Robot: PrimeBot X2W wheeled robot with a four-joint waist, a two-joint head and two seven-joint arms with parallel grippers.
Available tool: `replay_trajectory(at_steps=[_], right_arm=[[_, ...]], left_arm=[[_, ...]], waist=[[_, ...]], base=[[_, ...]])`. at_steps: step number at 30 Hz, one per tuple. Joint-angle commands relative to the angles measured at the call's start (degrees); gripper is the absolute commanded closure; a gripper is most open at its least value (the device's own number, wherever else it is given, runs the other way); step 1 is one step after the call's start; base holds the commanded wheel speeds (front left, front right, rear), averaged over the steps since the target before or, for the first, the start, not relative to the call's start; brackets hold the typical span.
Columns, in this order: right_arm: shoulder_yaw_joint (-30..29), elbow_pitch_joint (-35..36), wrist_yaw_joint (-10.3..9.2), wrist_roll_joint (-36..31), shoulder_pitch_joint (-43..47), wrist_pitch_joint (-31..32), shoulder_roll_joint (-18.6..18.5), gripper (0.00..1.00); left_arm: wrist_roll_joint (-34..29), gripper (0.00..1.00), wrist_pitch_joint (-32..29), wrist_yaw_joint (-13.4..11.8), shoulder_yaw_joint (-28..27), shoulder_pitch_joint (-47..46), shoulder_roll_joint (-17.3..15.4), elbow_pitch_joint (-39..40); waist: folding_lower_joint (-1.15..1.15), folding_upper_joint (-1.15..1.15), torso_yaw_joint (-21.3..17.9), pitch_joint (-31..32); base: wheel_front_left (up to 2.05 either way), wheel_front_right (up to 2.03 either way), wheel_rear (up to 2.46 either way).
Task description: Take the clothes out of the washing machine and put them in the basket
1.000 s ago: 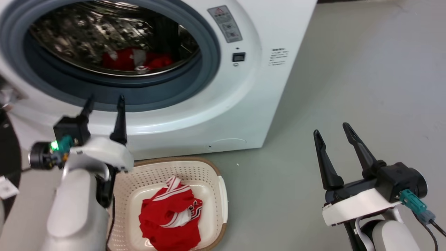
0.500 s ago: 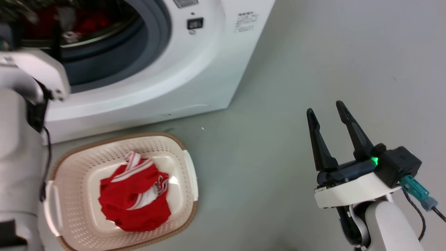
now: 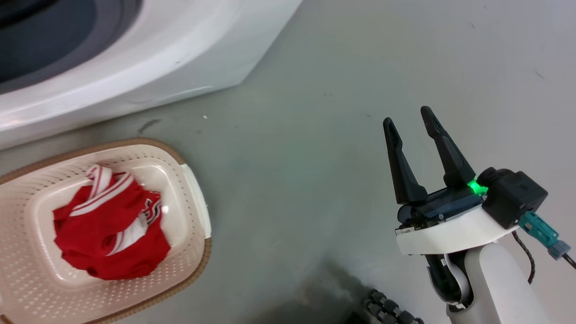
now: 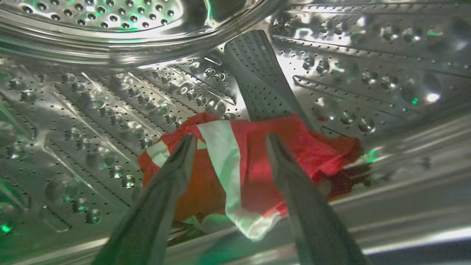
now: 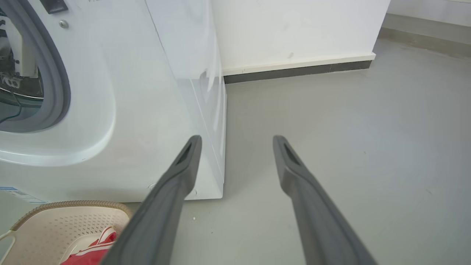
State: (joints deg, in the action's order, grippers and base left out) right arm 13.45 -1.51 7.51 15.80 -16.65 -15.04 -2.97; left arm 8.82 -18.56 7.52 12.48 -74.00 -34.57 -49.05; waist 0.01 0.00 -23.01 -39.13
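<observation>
Black-fingered right tool (image 3: 406,116), white wrist (image 3: 450,234) (green light (image 3: 472,186)); teal plug (image 3: 537,227)

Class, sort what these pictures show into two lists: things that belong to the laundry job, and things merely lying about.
Job: washing machine; drum jersey; basket jersey; basket; left tool; right tool.

Lying about: floor speck; floor scuff; skirting board.

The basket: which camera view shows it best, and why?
Head view: most of the basket, with a red jersey inside, seen from above. The right wrist view catches one corner; the left wrist view faces the drum.
</observation>
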Motion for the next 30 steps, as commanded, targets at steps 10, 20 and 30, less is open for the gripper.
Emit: replay_trajectory(at_steps=[10, 20, 30], right_arm=[[1.9, 2.2, -0.04, 2.0, -1.2, -0.2, 0.2, 0.00], [3.2, 2.4, -0.04, 3.3, -1.7, -0.2, 0.2, 0.00], [3.1, 2.6, -0.04, 3.8, -2.0, -0.2, 0.2, 0.00]], left_arm=[[3.4, 0.00, -18.6, -0.1, 6.6, -12.2, -4.9, 0.6], [6.0, 0.00, -34.8, -1.6, 6.9, -13.5, -6.1, 4.4], [7.8, 1.00, -38.3, -5.0, 5.4, -8.4, -8.2, 11.8]], waist=[[-0.01, 0.00, -4.7, -6.9], [-0.01, 0.00, -5.8, -9.5], [-0.01, 0.00, -6.4, -9.4]], base=[[0.00, 0.00, 0.00], [0.00, 0.00, 0.00], [0.00, 0.00, 0.00]])
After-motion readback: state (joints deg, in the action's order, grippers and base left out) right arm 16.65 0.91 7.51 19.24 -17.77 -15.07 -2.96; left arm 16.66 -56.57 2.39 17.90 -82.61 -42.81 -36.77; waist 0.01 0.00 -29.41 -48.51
